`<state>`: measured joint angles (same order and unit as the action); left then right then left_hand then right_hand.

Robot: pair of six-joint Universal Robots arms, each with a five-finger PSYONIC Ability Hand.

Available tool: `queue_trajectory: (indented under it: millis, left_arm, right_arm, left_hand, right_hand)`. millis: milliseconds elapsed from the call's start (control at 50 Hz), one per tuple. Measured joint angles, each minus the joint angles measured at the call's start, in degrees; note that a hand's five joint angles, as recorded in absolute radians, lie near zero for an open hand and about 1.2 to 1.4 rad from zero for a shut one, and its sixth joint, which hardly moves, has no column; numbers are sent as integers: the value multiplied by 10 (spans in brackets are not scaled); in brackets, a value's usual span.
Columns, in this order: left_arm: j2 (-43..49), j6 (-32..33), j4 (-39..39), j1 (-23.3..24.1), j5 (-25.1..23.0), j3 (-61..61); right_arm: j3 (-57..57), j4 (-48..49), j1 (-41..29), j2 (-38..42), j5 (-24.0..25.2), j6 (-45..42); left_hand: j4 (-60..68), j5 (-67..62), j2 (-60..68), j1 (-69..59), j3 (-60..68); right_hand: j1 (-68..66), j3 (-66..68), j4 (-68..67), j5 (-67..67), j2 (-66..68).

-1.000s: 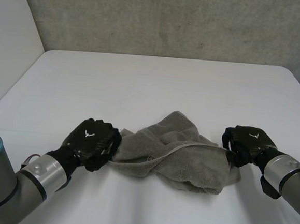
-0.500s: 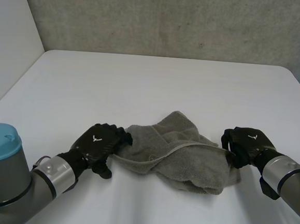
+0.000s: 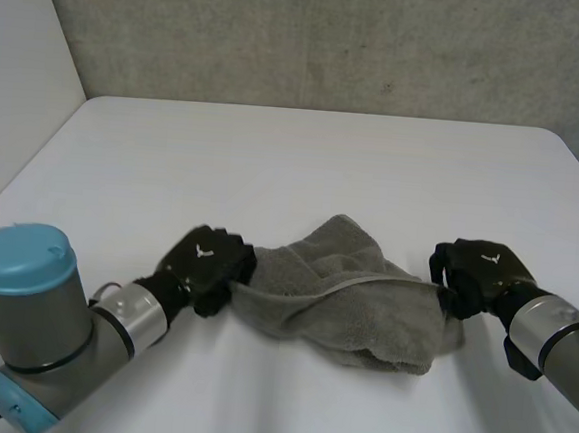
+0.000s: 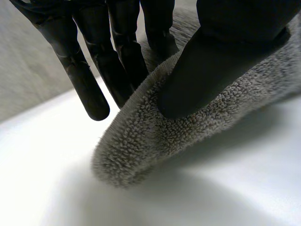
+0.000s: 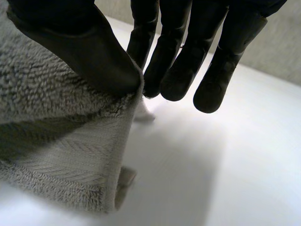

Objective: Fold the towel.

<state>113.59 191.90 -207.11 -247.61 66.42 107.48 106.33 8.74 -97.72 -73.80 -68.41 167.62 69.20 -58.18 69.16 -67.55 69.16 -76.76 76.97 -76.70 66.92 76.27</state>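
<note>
The left hand [image 3: 204,258] has a pinch on the towel [image 3: 348,301]. Its thumb [image 4: 207,70] presses down on a fuzzy corner, and its fingers [image 4: 120,56] sit just behind the cloth. The right hand [image 3: 475,276] does the same at the other end. There the thumb [image 5: 89,52] squeezes the towel's edge against the fingers [image 5: 169,61], which are nearly straight.

Between the two hands the towel lies in a bumpy grey heap (not flat at all). It sags in the middle and rests on the white table [image 3: 303,167], close to the robot's side.

So this looks like the very start of the job: both ends are grabbed, but nothing is folded yet. I think the next move calls for lifting a little and pulling the hands apart. That would stretch the towel out smooth. Both pinches need to hold tight, or a corner could slip out. Only once the towel lies flat can one side be laid over the other.
</note>
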Motion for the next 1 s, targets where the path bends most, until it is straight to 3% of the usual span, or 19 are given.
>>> queue_trajectory:
  millis: [100, 220, 320, 400, 540, 740, 860, 1000]
  left_arm:
    - [-75, -1, -1, 0, 36, 0]
    - [-217, -14, 10, 7, 56, -20]
    - [-321, -66, 68, 17, 57, -93]
    - [-338, -96, 144, 21, 56, -162]
    - [-266, -107, 256, 20, 57, -236]
    - [-83, -78, 279, 6, 67, -264]
    - [24, -11, 273, 4, 86, -351]
    - [79, 45, 231, 9, 128, -548]
  right_arm:
    - [-27, -15, -1, -45, -1, 1]
    - [-113, -86, -5, -153, 5, -1]
    - [-237, -179, -8, -227, 15, -10]
    - [-332, -259, -13, -237, 26, -38]
    - [-431, -392, -45, -159, 33, -144]
    - [-448, -476, -100, 20, -21, -286]
    - [-538, -434, -121, 130, -94, -307]
    - [-732, -254, -138, 192, -179, -280]
  left_hand:
    - [4, -5, 4, -5, 4]
    - [6, -5, 5, -5, 5]
    - [6, -8, 5, -8, 5]
    - [6, -8, 5, -8, 5]
    - [6, -8, 6, -8, 5]
    - [6, -8, 6, -8, 5]
    - [6, -8, 6, -8, 6]
    - [6, -8, 6, -8, 6]
  right_hand:
    - [0, 0, 0, 0, 0]
    - [-1, 0, 0, 0, 5]
    - [-2, 0, 0, 0, 5]
    - [-2, 0, 0, 0, 5]
    - [-2, 1, 0, 0, 5]
    - [-2, 1, 0, 0, 5]
    - [-2, 1, 0, 0, 5]
    - [-3, 1, -3, 0, 5]
